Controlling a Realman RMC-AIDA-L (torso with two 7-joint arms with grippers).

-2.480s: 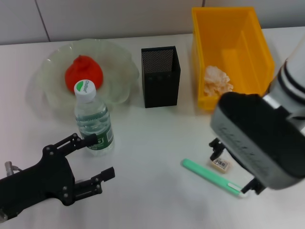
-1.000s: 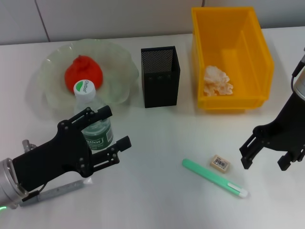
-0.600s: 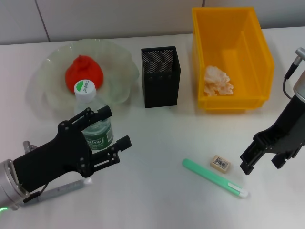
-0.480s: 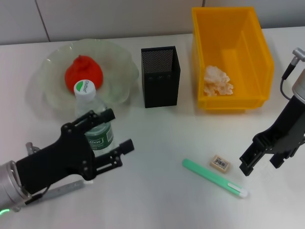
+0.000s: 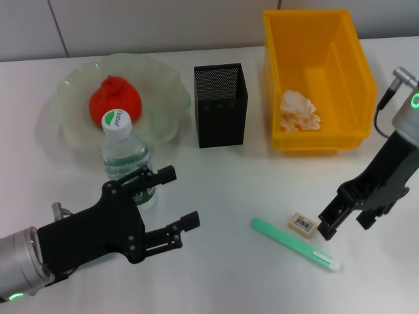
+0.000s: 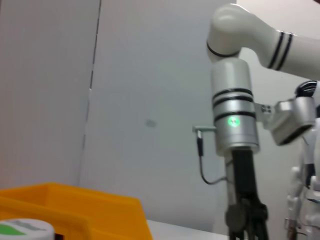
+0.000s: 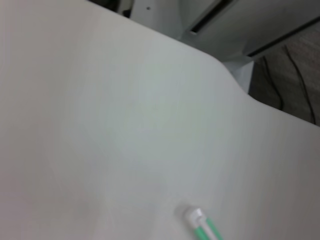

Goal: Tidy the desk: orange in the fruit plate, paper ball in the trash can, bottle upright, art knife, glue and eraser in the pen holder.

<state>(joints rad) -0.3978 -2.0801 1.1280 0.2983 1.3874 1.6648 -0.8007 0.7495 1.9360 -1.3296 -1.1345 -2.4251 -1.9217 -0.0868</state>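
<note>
Green art knife point(image 5: 294, 244): lying flat on the white table point(image 5: 222, 190), front right, its white tip point(image 7: 195, 216) pointing toward the robot's right. Eraser point(image 5: 302, 224): small, labelled, flat on the table just behind the knife, apart from it. Right pincer point(image 5: 342, 216): fingers spread, empty, low over the table just right of the eraser, near the knife's white end. Bottle point(image 5: 126, 163): upright, white cap with green label, standing front left just before the fruit plate point(image 5: 160, 78). Orange point(image 5: 115, 99): resting in the plate, behind the bottle. Left pincer point(image 5: 171, 206): fingers spread, empty, just in front and to the right of the bottle, one finger at about the height of the bottle's top; contact cannot be told. Pen holder point(image 5: 220, 104): black mesh, upright, at the centre back between plate and bin. Trash can point(image 5: 361, 72): yellow bin at back right, with the paper ball point(image 5: 298, 111) inside near its front wall.
</note>
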